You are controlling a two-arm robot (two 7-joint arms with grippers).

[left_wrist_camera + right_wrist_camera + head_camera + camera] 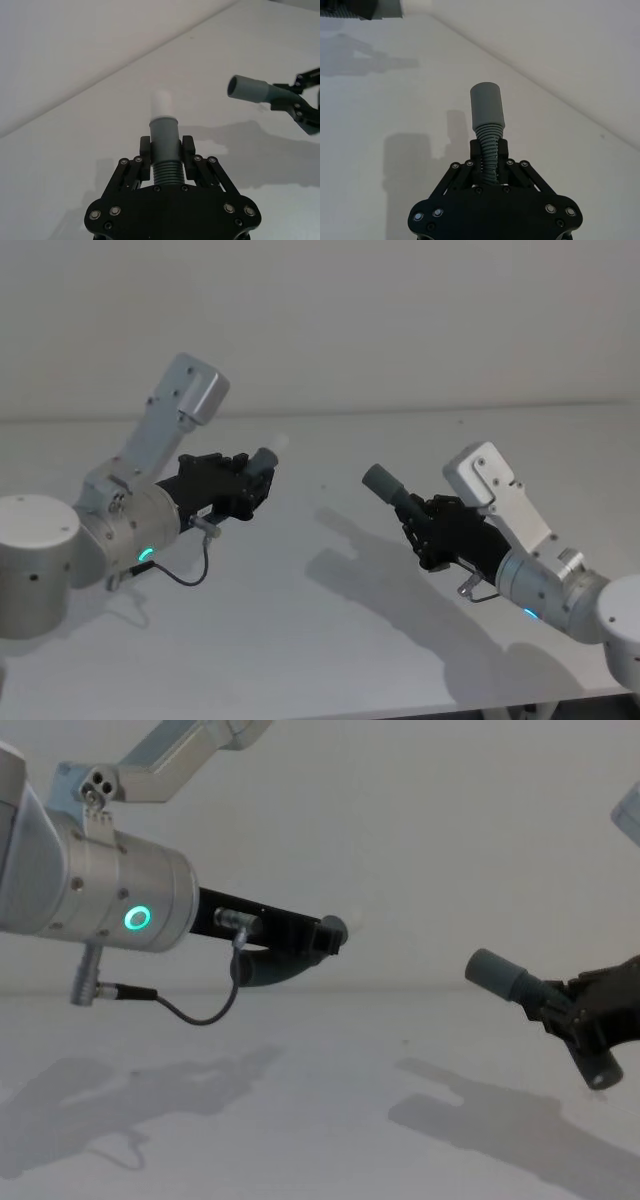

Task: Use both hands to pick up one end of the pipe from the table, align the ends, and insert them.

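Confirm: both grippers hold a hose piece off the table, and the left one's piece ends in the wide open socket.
Not the socket: the left wrist view shows the hose piece in the left gripper ending in the narrower white tip. The open socket is on the one in the right gripper. The rest holds.

looks like a lab test bench: a matte white table (300, 650) against a plain white wall (420, 320).

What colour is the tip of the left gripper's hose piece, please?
White tip, clearest in left wrist view.
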